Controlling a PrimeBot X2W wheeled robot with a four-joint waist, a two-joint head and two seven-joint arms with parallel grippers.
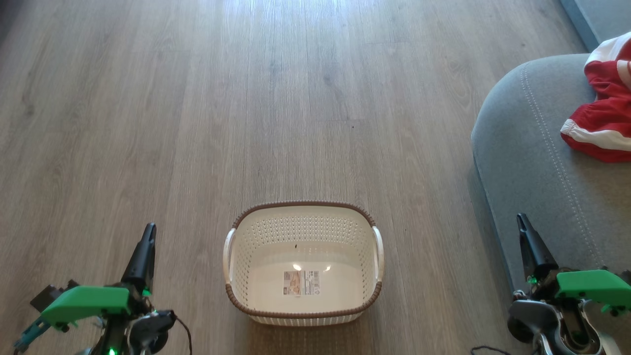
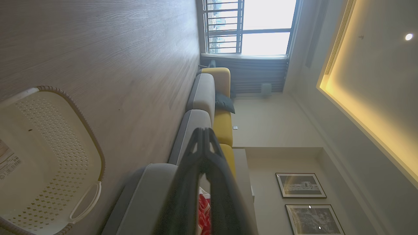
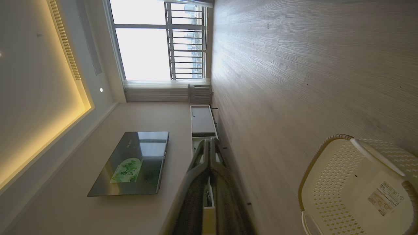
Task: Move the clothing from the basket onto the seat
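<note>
While the basket [image 1: 301, 203] sat on the wood floor [image 1: 246, 98] between the two arms, its bare bottom showing a label [image 1: 301, 282], the clothing [image 1: 604, 118] lay bunched on the seat [image 1: 532, 162], well apart from it to the right. Floor boards separated basket and seat. The left end effector [image 1: 149, 229] hung left of the basket, fingers pressed together on nothing. The right end effector [image 1: 521, 221] hung over the seat's rounded edge, fingers likewise together, well short of the clothing. More grey sofa sections [image 2: 204, 94] with yellow backs and a dark cushion [image 2: 224, 102] ran toward a window [image 2: 261, 32]. Opposite, a TV [image 3: 130, 163] hung on the wall near a low cabinet [image 3: 201, 120].
</note>
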